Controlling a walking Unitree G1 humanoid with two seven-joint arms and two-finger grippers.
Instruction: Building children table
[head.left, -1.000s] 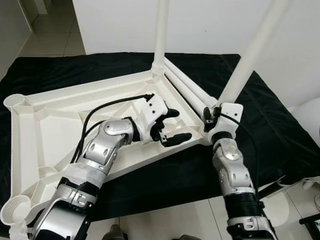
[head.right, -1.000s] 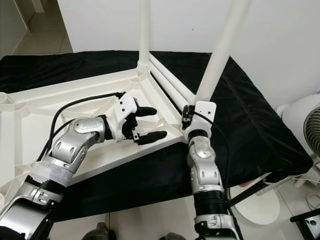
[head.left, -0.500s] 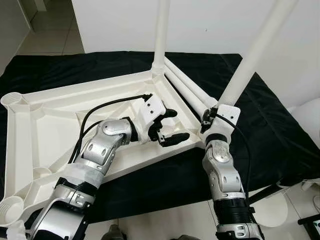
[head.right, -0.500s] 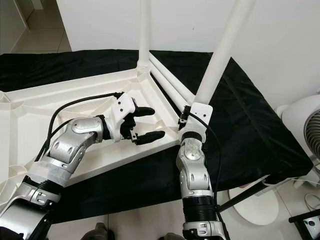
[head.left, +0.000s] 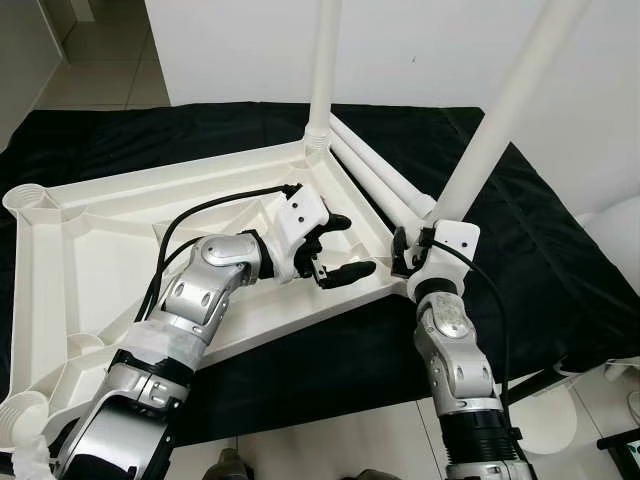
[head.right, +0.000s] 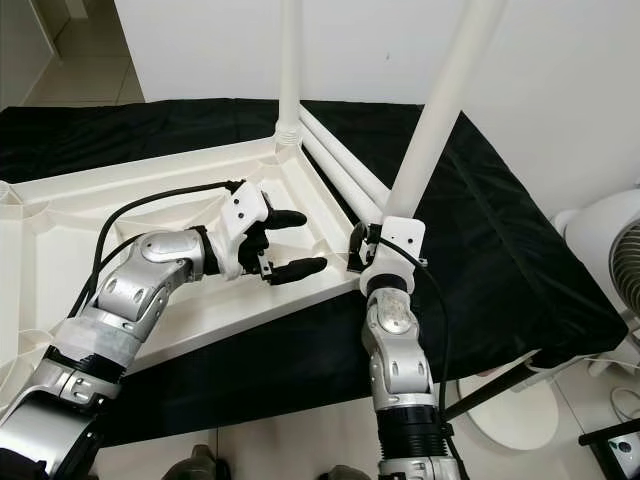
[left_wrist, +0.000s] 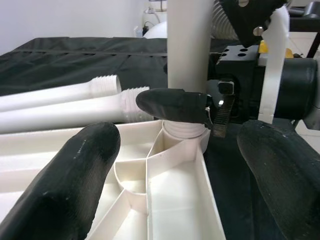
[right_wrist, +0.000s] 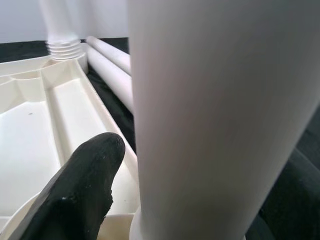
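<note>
Upturned white tabletop (head.left: 120, 250) lies underside-up on the black-draped surface (head.left: 560, 260), ribs and corner sockets facing up. Nearest to the robot on the right, the right pincer (head.left: 415, 250) sits at the near-right corner socket, its black fingers (right_wrist: 75, 195) open around the base of the near leg (head.left: 500, 110), just above where that leg enters the socket; judged not grasping it, since the right wrist view shows a finger apart from the white tube. The leg's long axis runs up from the corner, tilted toward the right and far side, so it looks not yet fully seated or still being turned. Left of it and slightly farther, the left pincer (head.left: 338, 247) hovers over the tabletop's ribbed inside, released, fingers spread and holding nothing; it points right toward the same leg base, near but apart from it. The left wrist view looks straight at the threaded foot of the leg in its socket with the right pincer beyond. Right arm is therefore the nearer one, already at the leg; left would need to reach right to help steady. Farther back, two spare legs (head.left: 375, 180) lie flat side by side along the tabletop's right edge, threaded ends toward the near side. At the far corner a second leg (head.left: 322, 70) stands upright in its socket. Two left sockets are open.
</note>
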